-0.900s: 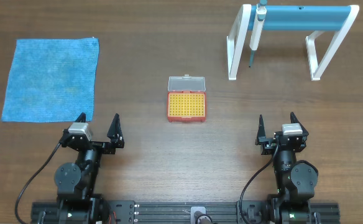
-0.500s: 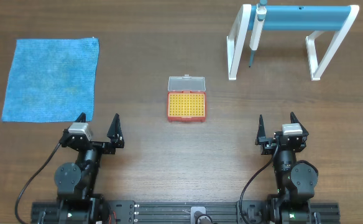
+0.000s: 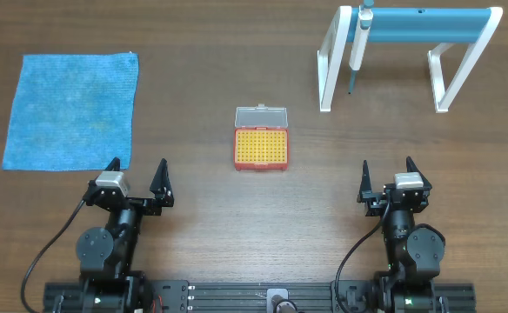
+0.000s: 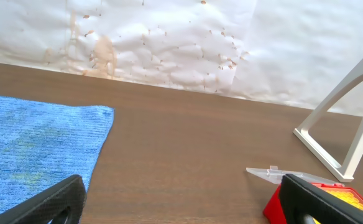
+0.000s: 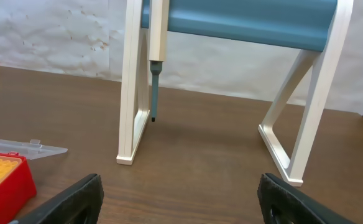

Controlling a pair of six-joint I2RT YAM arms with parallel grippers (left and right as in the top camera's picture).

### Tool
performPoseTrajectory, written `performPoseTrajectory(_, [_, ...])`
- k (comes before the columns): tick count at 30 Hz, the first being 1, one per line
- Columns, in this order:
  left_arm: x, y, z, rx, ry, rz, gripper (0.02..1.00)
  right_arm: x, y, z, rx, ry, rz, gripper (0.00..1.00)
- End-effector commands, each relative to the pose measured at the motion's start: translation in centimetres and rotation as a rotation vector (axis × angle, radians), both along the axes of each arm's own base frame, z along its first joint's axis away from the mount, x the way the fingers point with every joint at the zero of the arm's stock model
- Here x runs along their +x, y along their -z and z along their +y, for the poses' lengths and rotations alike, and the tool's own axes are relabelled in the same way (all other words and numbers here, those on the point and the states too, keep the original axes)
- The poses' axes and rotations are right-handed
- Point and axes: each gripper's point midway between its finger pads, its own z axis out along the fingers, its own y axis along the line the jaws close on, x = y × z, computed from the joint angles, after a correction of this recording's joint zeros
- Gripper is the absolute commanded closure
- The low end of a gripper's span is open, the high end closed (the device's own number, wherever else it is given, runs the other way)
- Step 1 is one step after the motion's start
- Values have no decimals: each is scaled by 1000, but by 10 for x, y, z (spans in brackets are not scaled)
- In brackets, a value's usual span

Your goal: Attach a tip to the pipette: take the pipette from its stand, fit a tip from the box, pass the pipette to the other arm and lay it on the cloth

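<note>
The pipette (image 3: 357,45) hangs upright at the left end of its white stand with the blue bar (image 3: 419,26), far right of the table; its shaft (image 5: 154,74) points down, clear of the tabletop. The red tip box (image 3: 260,148), lid open and full of yellow tips, sits mid-table; its corner (image 5: 1,180) and edge (image 4: 321,199) show in the wrist views. A blue cloth (image 3: 71,111) lies flat at the far left. My left gripper (image 3: 136,178) and right gripper (image 3: 386,181) stand open near the front edge, both holding nothing.
A white wall (image 4: 188,43) backs the far edge of the brown table. Bare wood lies between the cloth, the box and the stand (image 5: 132,93). Cables trail by the arm bases (image 3: 45,261).
</note>
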Motion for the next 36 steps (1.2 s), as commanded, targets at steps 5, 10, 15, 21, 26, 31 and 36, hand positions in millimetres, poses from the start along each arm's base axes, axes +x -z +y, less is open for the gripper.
performPoseTrajectory(5, [0,1,1,9,-5,-2,23,0,1,3,-13,-17,1,196])
performPoseTrajectory(10, [0,1,1,9,-5,-2,23,0,1,3,-13,-17,1,196])
performPoseTrajectory(15, [0,0,1,9,-5,-2,23,0,1,3,-13,-17,0,196])
performPoseTrajectory(21, [0,0,1,9,-5,-2,23,0,1,3,-13,-17,1,196])
performPoseTrajectory(26, [0,0,1,9,-5,-2,23,0,1,3,-13,-13,0,194])
performPoseTrajectory(31, [0,1,1,9,-5,-2,23,2,12,2,287,12,79,194])
performPoseTrajectory(36, [0,0,1,9,-5,-2,20,22,-29,6,318,-8,141,194])
